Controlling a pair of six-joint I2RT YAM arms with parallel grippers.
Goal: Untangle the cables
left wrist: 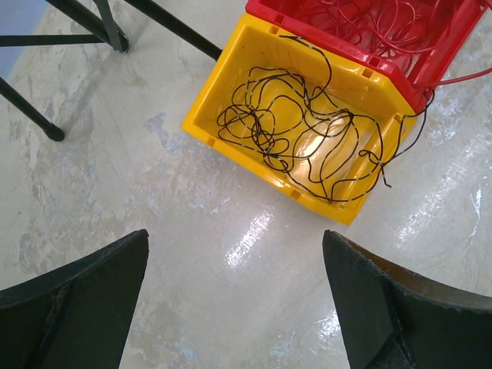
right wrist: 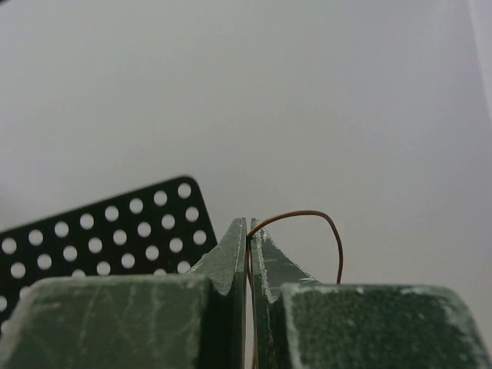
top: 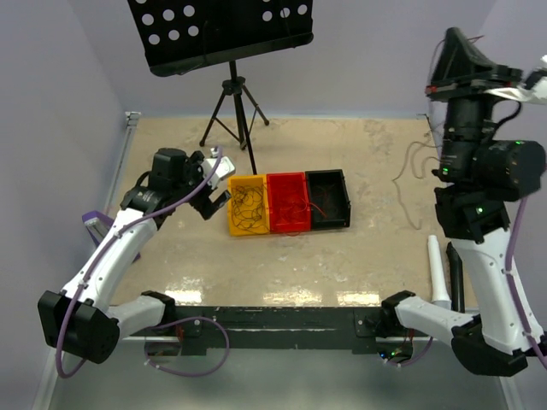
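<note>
Black cables (left wrist: 307, 134) lie curled in a yellow bin (left wrist: 231, 58), one strand hanging over its rim. Red cables (left wrist: 384, 23) fill the red bin (left wrist: 430, 54) beside it. In the top view the yellow bin (top: 232, 218), red bin (top: 288, 227) and black bin (top: 342, 201) stand in a row. My left gripper (left wrist: 234, 234) is open and empty, well above the table left of the yellow bin (top: 214, 201). My right gripper (right wrist: 248, 223) is raised high at the right (top: 453, 38), shut on a thin brown cable (right wrist: 307, 214) that trails down to the table (top: 410, 158).
A black perforated music stand (top: 222, 30) on a tripod (top: 232, 111) stands behind the bins; its legs (left wrist: 108, 27) are close to the left gripper. A white tube (top: 438, 269) and a black one (top: 456, 278) lie by the right arm. Walls enclose the table.
</note>
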